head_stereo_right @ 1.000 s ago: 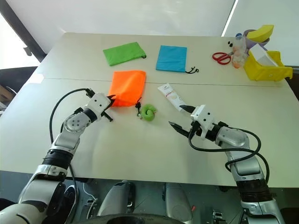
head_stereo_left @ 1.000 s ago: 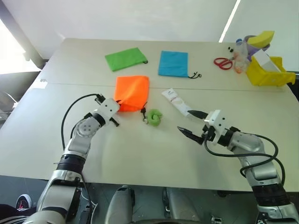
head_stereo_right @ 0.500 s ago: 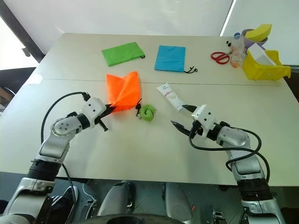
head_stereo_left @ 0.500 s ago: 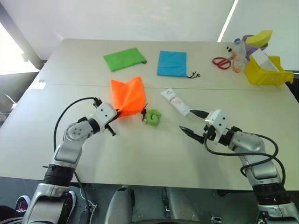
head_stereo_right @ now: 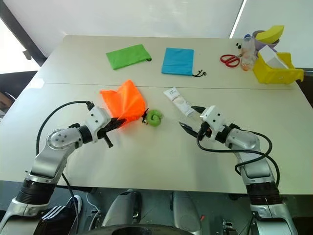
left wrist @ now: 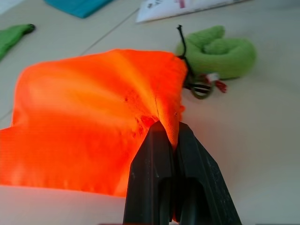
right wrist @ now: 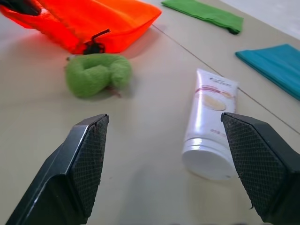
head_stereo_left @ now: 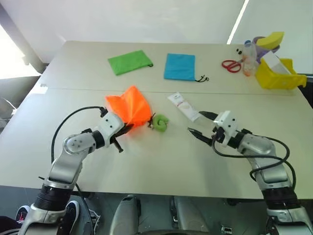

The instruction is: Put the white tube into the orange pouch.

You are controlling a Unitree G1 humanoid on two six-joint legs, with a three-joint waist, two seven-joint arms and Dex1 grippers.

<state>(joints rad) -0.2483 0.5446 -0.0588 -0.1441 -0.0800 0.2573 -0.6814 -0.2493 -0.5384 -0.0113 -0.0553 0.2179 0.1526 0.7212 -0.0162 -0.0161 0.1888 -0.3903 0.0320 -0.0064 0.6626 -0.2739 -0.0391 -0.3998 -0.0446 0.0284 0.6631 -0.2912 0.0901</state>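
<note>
Left gripper [left wrist: 168, 136] pinches the orange pouch [head_stereo_left: 128, 108], seemingly lifting one edge off the table; the white tube [right wrist: 209, 143] lies outside it, just beyond the right gripper's [head_stereo_left: 201, 125] spread fingertips.

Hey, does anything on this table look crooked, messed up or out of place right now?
Only the orange pouch: the left hand is shut on one edge, so it is lifted and bunched into a peak, while the green pouch and blue pouch lie flat.
</note>
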